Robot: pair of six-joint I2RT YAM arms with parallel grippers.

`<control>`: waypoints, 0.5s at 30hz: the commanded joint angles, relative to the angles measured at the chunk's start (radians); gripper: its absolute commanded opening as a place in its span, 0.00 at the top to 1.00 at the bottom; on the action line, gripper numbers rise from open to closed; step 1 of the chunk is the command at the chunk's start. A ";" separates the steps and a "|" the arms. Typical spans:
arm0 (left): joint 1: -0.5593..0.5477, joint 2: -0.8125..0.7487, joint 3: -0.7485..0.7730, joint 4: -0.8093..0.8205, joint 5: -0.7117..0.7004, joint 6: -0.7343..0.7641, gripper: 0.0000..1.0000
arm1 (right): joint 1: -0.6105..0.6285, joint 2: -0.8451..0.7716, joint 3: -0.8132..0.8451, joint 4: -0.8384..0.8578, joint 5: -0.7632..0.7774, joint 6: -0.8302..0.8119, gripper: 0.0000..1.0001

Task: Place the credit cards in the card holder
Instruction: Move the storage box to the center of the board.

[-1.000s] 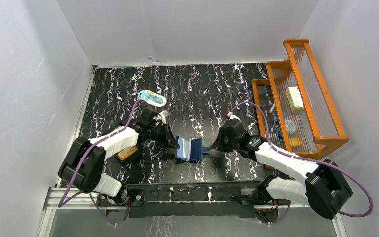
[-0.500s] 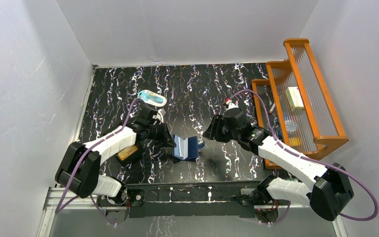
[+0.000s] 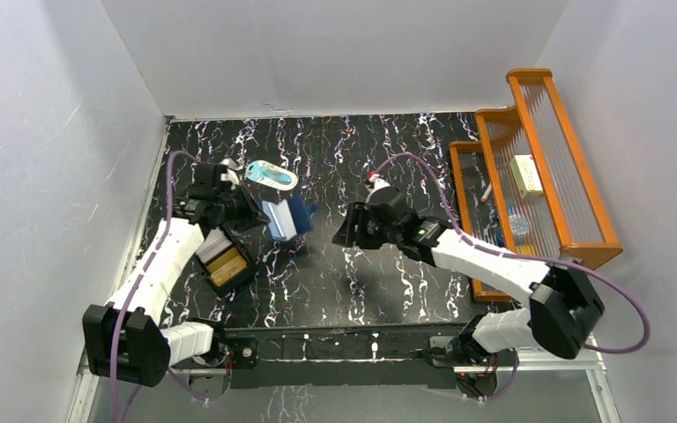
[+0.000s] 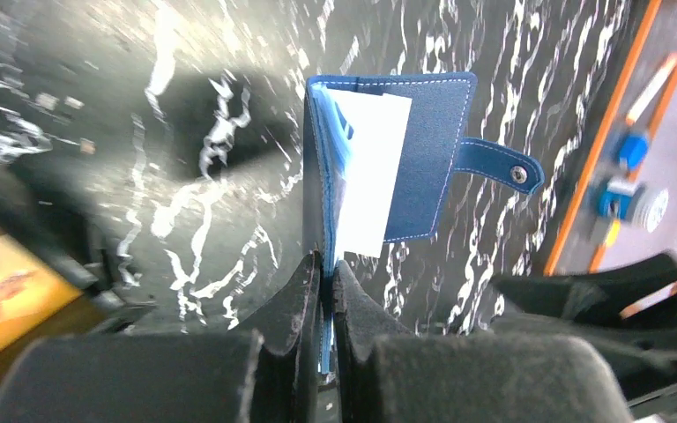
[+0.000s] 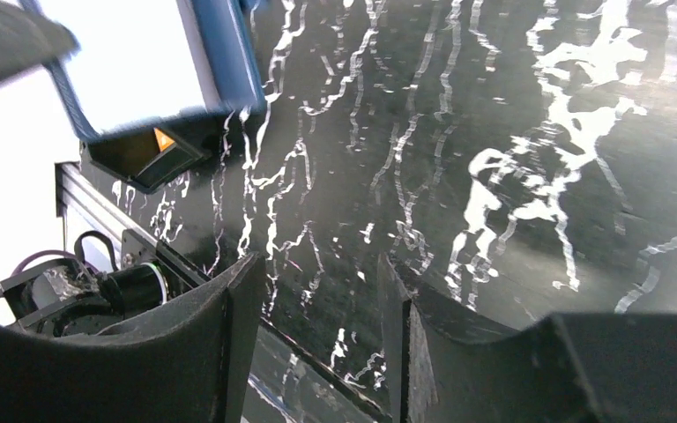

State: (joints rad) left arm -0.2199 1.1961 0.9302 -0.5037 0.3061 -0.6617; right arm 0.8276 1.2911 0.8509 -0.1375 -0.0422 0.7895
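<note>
- Left hand (image 4: 326, 264): clamped on card holder (image 4: 427, 167), held above desk (image 3: 361, 150), just right of black tray (image 3: 240, 278); 1 white card (image 4: 370, 176) inside.
- Right hand (image 5: 317, 264): jaws wide, empty, well right of tray.

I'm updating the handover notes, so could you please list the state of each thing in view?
card holder: part open, lifted off the table
white card: inside the card holder
left claw: shut on the card holder's edge
right claw: open, empty
golden-tan card: lying in the black tray
</note>
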 commanded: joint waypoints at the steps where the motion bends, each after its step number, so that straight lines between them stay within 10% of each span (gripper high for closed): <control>1: 0.061 -0.078 0.154 -0.174 -0.184 0.055 1.00 | 0.097 0.106 0.108 0.121 0.046 -0.015 0.41; 15: 0.074 -0.297 0.237 -0.269 -0.665 0.106 1.00 | 0.317 0.593 0.474 0.310 0.047 -0.096 0.40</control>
State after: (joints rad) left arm -0.1524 0.9501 1.1530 -0.7433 -0.1993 -0.5884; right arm 1.1088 1.7882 1.2007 0.0875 -0.0132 0.7258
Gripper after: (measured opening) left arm 0.029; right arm 0.598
